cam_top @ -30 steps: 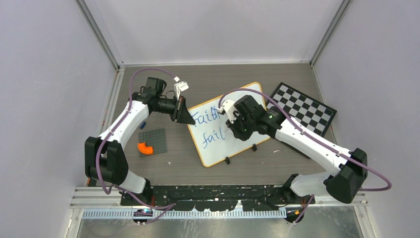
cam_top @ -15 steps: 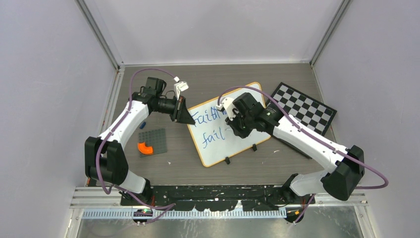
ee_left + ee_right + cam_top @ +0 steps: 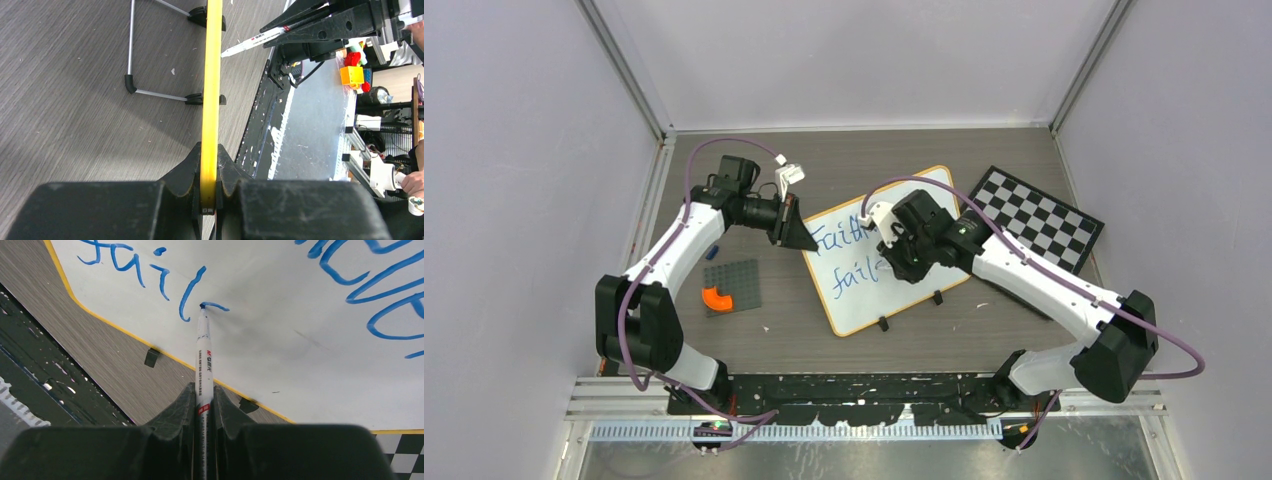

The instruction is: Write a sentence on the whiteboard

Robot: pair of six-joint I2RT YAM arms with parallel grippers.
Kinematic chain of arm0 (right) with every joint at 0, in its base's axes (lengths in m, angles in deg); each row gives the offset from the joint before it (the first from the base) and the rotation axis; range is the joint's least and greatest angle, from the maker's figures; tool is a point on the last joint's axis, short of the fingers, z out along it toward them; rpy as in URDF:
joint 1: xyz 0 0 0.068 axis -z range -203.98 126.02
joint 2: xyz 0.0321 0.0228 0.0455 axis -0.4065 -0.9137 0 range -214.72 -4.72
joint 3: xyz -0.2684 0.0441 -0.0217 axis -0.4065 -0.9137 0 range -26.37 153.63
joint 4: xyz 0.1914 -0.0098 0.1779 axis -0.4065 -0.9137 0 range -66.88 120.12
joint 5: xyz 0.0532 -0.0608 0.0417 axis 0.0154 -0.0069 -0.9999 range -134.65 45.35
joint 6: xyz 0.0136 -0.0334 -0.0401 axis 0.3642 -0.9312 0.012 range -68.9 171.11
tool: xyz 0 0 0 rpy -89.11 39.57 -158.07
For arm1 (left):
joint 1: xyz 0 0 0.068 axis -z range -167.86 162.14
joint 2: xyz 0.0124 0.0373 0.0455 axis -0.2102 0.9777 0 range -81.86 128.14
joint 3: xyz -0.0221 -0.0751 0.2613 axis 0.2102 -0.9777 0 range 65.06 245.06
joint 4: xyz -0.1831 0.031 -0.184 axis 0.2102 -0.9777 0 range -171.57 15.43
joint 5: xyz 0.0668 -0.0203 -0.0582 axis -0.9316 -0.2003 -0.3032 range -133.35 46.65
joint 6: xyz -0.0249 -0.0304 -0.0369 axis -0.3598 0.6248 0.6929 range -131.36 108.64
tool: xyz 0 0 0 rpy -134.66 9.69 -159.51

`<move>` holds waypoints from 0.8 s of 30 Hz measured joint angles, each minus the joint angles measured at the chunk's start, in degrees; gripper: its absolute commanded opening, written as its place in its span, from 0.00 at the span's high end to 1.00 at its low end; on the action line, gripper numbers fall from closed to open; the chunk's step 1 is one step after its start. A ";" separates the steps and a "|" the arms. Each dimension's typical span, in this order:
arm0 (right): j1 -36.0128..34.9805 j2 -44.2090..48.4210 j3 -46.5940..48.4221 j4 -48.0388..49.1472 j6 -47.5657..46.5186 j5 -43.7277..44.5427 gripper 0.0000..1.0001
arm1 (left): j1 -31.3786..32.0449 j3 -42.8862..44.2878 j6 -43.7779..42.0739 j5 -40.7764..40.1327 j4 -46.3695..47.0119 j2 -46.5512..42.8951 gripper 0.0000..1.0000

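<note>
The whiteboard (image 3: 856,298) lies mid-scene on the table (image 3: 774,340), left of the checkered board (image 3: 1039,225). The left gripper (image 3: 210,197) pinches its left yellow frame edge. The right gripper (image 3: 204,402) is clamped on a blue marker (image 3: 203,350), whose tip touches the board just after "fail". The board looks thin, stiff, light and slick, so it would likely skid under pen pressure. The frame edge seems the sound place to hold it.

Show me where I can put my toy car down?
Bare table lies between the whiteboard and the arm bases, and along the back wall. Crowded around the whiteboard, where left gripper and right gripper work, and by the grey plate.
</note>
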 measured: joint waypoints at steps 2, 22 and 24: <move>-0.02 0.24 -0.63 -0.07 -0.22 0.07 1.00 | 0.00 0.09 -0.02 0.00 0.00 0.07 1.00; 1.49 1.73 -4.33 -0.50 -1.11 -0.68 1.00 | 0.00 0.42 -0.17 0.17 -0.26 0.46 1.00; 1.49 1.68 -4.33 -0.50 -0.96 -0.83 1.00 | 0.00 0.42 -0.17 0.17 -0.26 0.46 1.00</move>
